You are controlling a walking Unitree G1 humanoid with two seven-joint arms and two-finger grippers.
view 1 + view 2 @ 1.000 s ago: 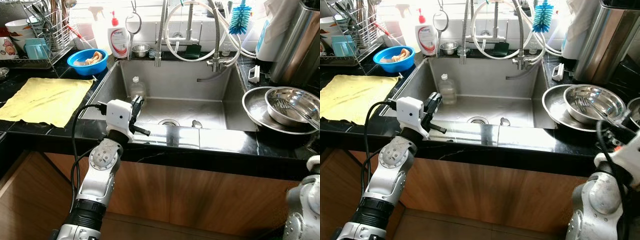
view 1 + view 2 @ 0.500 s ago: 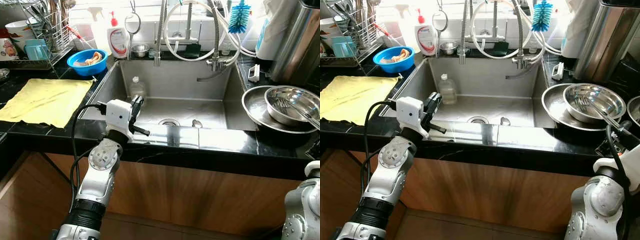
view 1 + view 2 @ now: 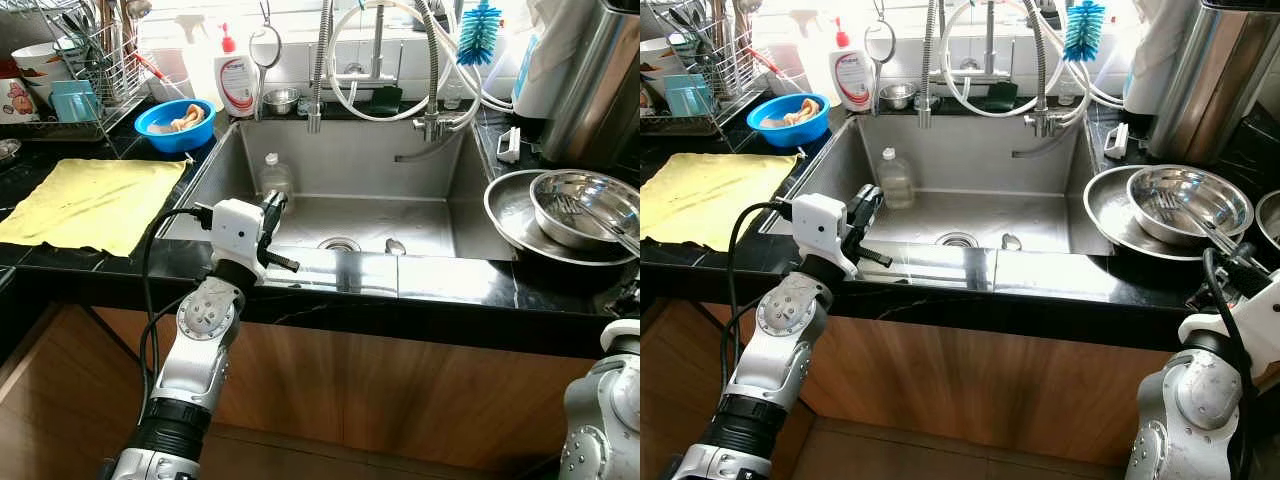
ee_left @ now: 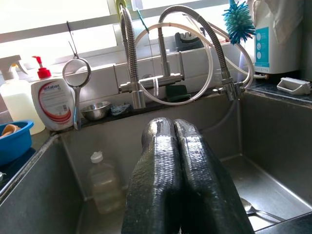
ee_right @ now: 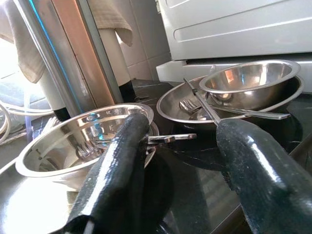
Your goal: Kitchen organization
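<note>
The left gripper [image 3: 272, 208] hangs over the near left rim of the sink [image 3: 420, 280], its two black fingers [image 4: 161, 170] pressed together with nothing between them, pointing toward the back wall. The right gripper [image 5: 183, 161] sits low at the right end of the black counter [image 3: 1160, 285], its fingers [image 5: 119, 161] spread wide apart and empty, aimed at the metal dishes there.

Just ahead of the right gripper a steel bowl [image 3: 1188, 203] rests inside a wide steel pan [image 3: 1110, 215], with utensils lying in the bowl and a long handle sticking out over its rim. In the right wrist view a second stack of a bowl [image 5: 248, 78] in a shallow dish stands farther along the counter.

In the sink basin a spoon [image 3: 393, 246] lies beside the drain [image 3: 338, 244], and a small plastic bottle [image 3: 274, 176] stands upright against the left back corner.

On the left counter a yellow cloth [image 3: 90, 200] lies spread flat. Behind it sit a blue bowl [image 3: 175, 122], a dish rack [image 3: 95, 70] and a soap bottle [image 3: 236, 80]. A faucet [image 3: 375, 55] with coiled hoses rises behind the sink, a blue bottle brush [image 3: 480, 35] beside it.
</note>
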